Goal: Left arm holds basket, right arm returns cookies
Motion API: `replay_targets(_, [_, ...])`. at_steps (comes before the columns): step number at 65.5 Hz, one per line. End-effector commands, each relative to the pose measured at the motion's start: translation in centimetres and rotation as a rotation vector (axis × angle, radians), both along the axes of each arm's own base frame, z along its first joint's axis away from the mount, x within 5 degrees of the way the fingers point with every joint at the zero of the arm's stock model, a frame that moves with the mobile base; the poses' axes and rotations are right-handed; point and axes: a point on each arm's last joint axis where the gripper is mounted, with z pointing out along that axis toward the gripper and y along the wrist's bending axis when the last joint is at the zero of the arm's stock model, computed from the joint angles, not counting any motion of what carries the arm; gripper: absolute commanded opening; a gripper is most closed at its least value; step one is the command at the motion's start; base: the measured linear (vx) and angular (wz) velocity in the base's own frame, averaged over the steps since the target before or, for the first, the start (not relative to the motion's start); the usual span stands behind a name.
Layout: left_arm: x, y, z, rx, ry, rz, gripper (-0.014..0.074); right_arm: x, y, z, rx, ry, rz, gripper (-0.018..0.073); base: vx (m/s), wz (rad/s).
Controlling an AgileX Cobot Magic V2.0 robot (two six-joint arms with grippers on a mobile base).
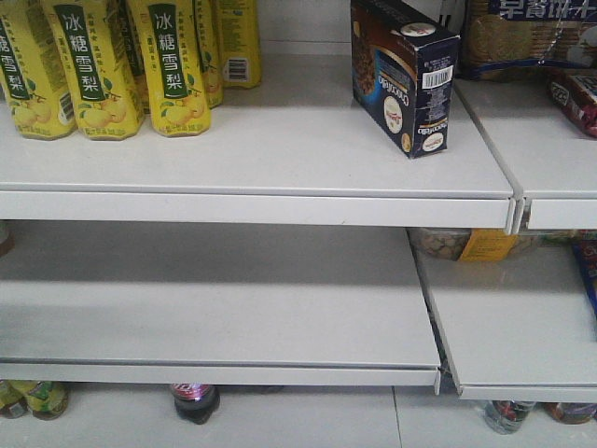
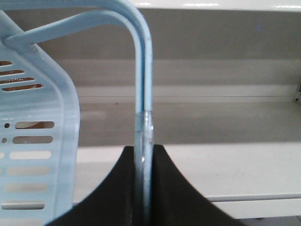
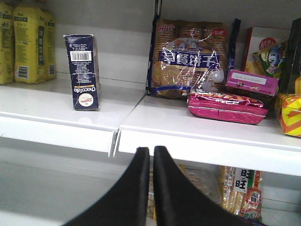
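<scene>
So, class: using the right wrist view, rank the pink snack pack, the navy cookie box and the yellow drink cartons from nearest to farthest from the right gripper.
1. Pink snack pack: lying flat on the right shelf section, just up and right of the right gripper.
2. Navy cookie box: upright on the left section.
3. Yellow drink cartons: far left, at the back.

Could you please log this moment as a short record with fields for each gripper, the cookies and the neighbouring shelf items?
left gripper: shut on the basket handle
basket: light blue, slotted side visible, contents cannot be told
right gripper: shut, holding nothing, in front of the shelf edge
cookies: navy box standing upright on the upper shelf, apart from both grippers
left of cookies: yellow drink cartons
right of cookies: biscuit pack, pink packet
</scene>
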Motion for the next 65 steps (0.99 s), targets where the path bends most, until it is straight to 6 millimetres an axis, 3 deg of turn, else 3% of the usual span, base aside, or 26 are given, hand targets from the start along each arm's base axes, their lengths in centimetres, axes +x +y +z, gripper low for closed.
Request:
replay_targets(1, [-0.2,0.1,2.0,0.029,-0.148,0.009,-0.0003,-0.1,-0.1,1.2,-0.003,-0.077,-0.014,-0.0011,0.00,0.00])
replay_targets(37, [-0.2,0.1,2.0,0.029,-0.148,0.009,-0.0003,0.3,-0.1,0.9,-0.018,-0.112,-0.026,-0.0011,0.00,0.00])
replay_targets(52, [-0.2,0.1,2.0,0.029,-0.147,0.009,-0.0003,2.1,-0.2,-2.3,0.021,-0.207,-0.058,-0.0011,0.00,0.00])
replay_targets(65, [-0.2,0.1,2.0,0.029,-0.147,0.009,-0.0003,3.1,-0.6,-5.4,0.053,-0.145,-0.134,-0.0011,0.00,0.00])
